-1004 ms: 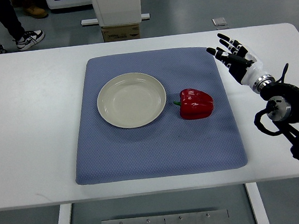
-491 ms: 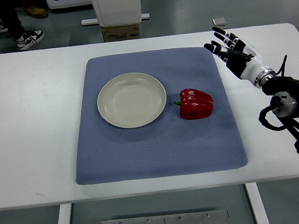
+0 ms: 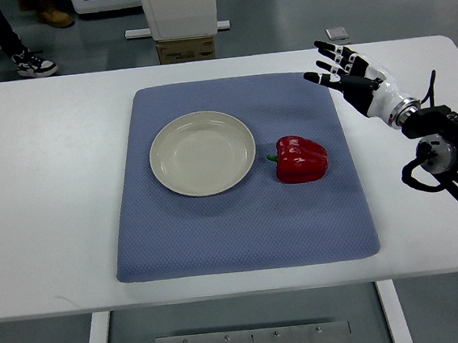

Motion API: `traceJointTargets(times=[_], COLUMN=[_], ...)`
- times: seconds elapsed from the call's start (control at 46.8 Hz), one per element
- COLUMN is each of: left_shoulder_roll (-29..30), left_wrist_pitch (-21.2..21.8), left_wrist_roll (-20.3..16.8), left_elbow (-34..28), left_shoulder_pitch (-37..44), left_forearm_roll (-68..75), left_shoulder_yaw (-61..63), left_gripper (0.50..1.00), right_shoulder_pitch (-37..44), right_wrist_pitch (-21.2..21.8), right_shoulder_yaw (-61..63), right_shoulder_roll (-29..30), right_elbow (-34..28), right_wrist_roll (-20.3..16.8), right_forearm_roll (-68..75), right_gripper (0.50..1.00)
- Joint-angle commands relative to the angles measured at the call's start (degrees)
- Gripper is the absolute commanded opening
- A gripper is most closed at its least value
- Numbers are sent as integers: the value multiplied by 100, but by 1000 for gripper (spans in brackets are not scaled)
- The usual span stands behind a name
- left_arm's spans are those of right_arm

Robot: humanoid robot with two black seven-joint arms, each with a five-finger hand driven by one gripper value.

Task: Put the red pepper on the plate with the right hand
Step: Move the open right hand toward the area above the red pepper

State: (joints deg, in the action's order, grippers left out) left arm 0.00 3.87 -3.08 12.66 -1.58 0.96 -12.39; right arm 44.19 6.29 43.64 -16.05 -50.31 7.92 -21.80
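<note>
1. The white surface (image 3: pixel 45 197) fills most of the top view, and its near edge runs across the lower part of the picture.
2. A blue mat (image 3: pixel 243 235) lies on the middle of the surface, its near corners rounded.
3. The red pepper (image 3: pixel 300 159) lies on its side on the mat, right of centre, with its green stem pointing toward 9 o'clock.
4. The cream plate (image 3: pixel 202 153) sits on the mat at 9 o'clock from the pepper, just beside it but apart; the stem stops short of the rim, and nothing lies on the plate.
5. The right hand (image 3: pixel 345 77) hangs over the mat's far right corner, at about 1 o'clock from the pepper and well apart from it. Its fingers are spread wide and point toward 10 o'clock, holding nothing. Its arm enters from the right edge.
6. Beyond the surface's far edge, at 12 o'clock, stand a cardboard box (image 3: pixel 186 49) and a white stand (image 3: pixel 177 6) on the grey floor; a person's shoes (image 3: pixel 27 64) show at 11 o'clock.
</note>
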Motion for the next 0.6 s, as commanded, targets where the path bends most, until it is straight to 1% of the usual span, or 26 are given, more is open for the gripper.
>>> traceJointTargets(times=[0.0, 0.128, 0.278, 0.342, 0.577], left_shoulder_roll=[0, 0, 0, 0, 0], left_wrist_pitch=[0, 0, 0, 0, 0], left_wrist_roll=[0, 0, 0, 0, 0], left_elbow=[0, 0, 0, 0, 0], left_shoulder_pitch=[0, 0, 0, 0, 0], left_forearm_roll=[0, 0, 0, 0, 0], left_shoulder_yaw=[0, 0, 0, 0, 0], left_gripper=[1000, 1000, 1000, 1000, 1000], right_shoulder_pitch=[63, 142, 230, 230, 230], right_wrist_pitch=[109, 215, 224, 224, 408], right_shoulder_yaw=[-93, -242, -444, -471, -532], right_shoulder_roll=[-47, -117, -188, -188, -205], right_elbow=[4, -5, -67, -67, -67], right_wrist_roll=[-1, -1, 8, 69, 122], right_forearm_roll=[1, -17, -131, -245, -421], right_gripper=[996, 995, 995, 995, 995])
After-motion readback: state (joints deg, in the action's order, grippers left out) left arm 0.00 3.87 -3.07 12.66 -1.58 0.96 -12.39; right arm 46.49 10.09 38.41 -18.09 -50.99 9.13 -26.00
